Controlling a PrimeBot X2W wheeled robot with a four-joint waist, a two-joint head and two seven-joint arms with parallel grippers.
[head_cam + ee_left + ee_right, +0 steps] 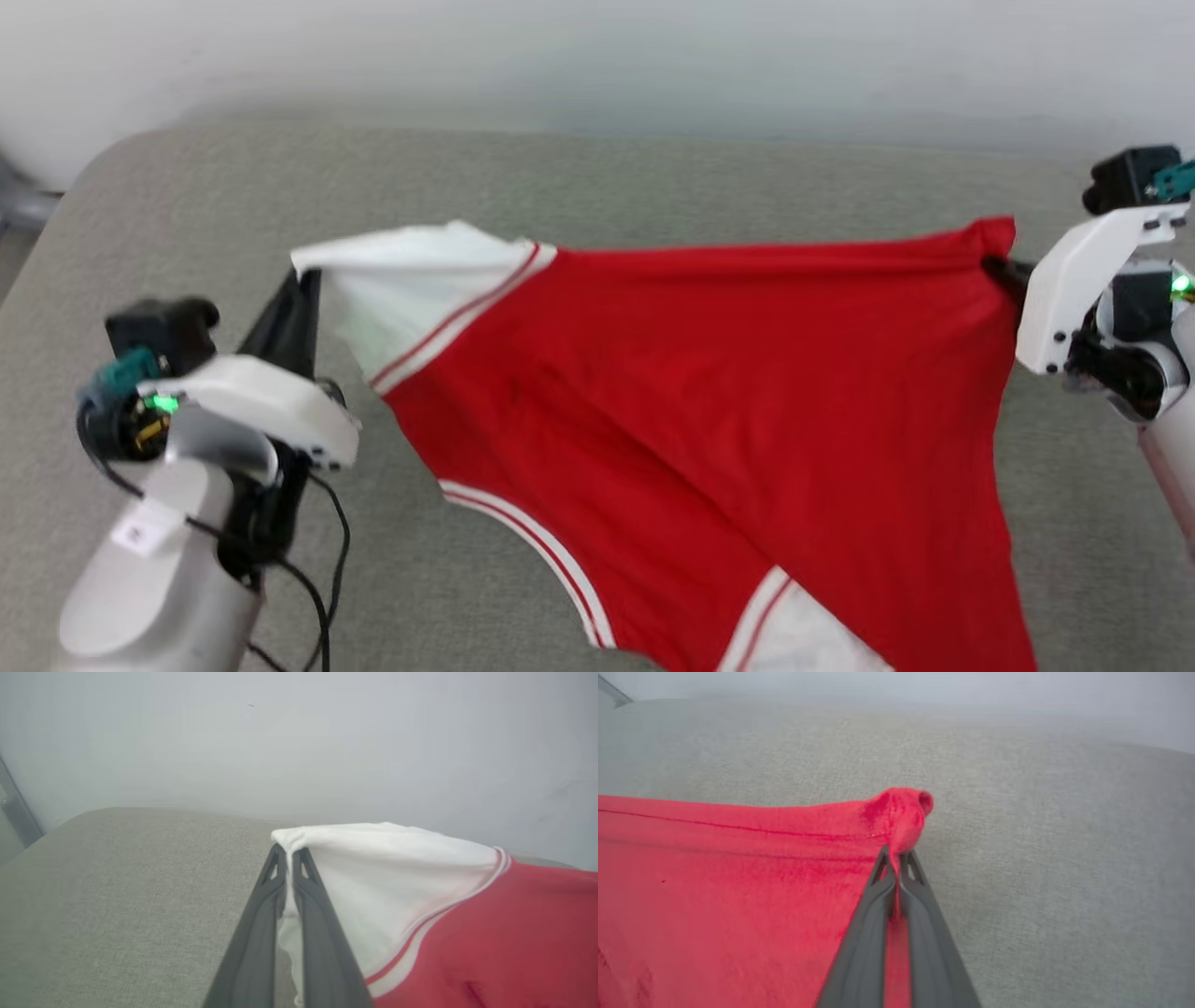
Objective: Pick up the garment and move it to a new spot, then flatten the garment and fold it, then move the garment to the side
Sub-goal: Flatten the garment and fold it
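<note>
Head view: the left gripper (306,280), two long dark fingers on a white wrist, sits at the left end of the red jersey-style T-shirt (700,392) with white short sleeves and red-white striped trim. Its fingers are pressed together on the tip of one white sleeve. A small white sticker (138,534) on that arm's grey forearm, left of the shirt, is too blurred to read.

The shirt is stretched taut between the two grippers, its upper edge running straight from the sleeve to a red corner. The rest drapes down from that edge, with the striped neckline and the second sleeve at the bottom. The side that shows carries no legible lettering. The grey woven upholstered cushion (653,177) spreads beneath and behind the shirt; whether the low part of the shirt touches it cannot be told.

At the shirt's right end the right gripper (1004,271) is clamped on the bunched red corner.

Left wrist view: the left gripper (289,851) pinches white sleeve cloth of the shirt (397,877).

Right wrist view: the right gripper (896,856) nips the shirt (738,882) just below a small red knob of fabric.
</note>
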